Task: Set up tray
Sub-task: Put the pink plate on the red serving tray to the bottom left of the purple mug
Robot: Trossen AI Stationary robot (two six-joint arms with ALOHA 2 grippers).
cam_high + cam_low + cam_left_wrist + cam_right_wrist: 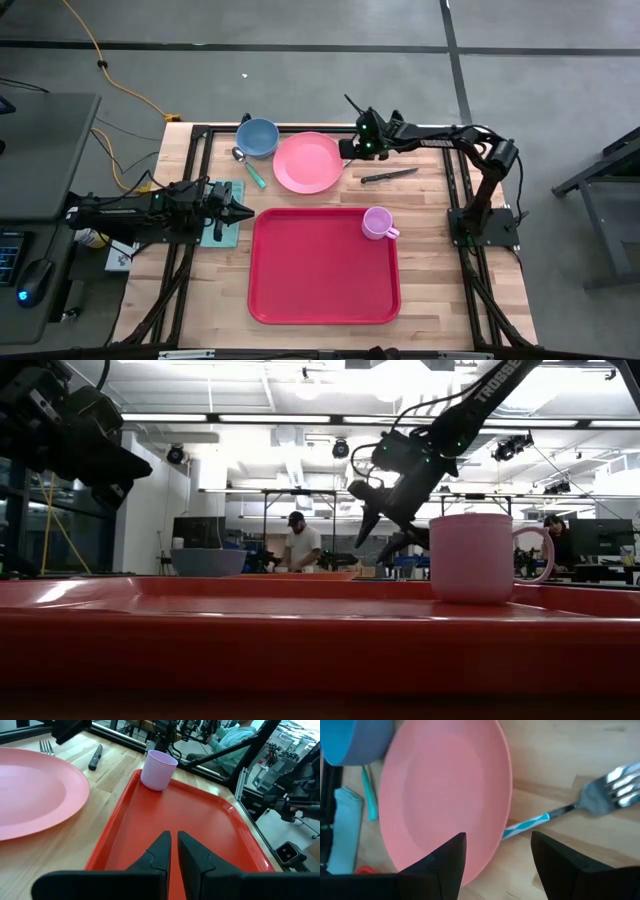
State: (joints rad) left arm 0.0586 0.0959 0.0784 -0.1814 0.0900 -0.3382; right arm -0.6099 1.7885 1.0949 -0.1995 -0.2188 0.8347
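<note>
The large red plastic rectangular tray (322, 268) with rounded corners and a raised rim lies at the lower centre of the high view, flat on the pale wooden table (430, 195). A small pink plastic mug (377, 223) stands upright inside the tray's upper right corner, its handle turned toward the tray's right rim. Above the tray, in the upper middle of the frame, a round pink plate (307, 162) rests on the wood, apart from the tray; just to its left sits a round blue bowl (257, 137), and below the bowl lies a metal spoon with a teal handle (247, 165). To the right of the plate a black-handled knife (388, 176) lies on the table. The right gripper (352, 150) hovers at the plate's upper right edge with its fingers spread apart and nothing between them; its wrist view shows the plate's rim and a fork with a teal-and-white patterned handle (570, 809) lying beside the plate, the end of the handle tucked under the rim. The left gripper (245, 211) hangs at the left of the frame, just beside the tray's upper left corner, its fingers nearly together and holding nothing, above a folded pale green cloth (226, 224).
</note>
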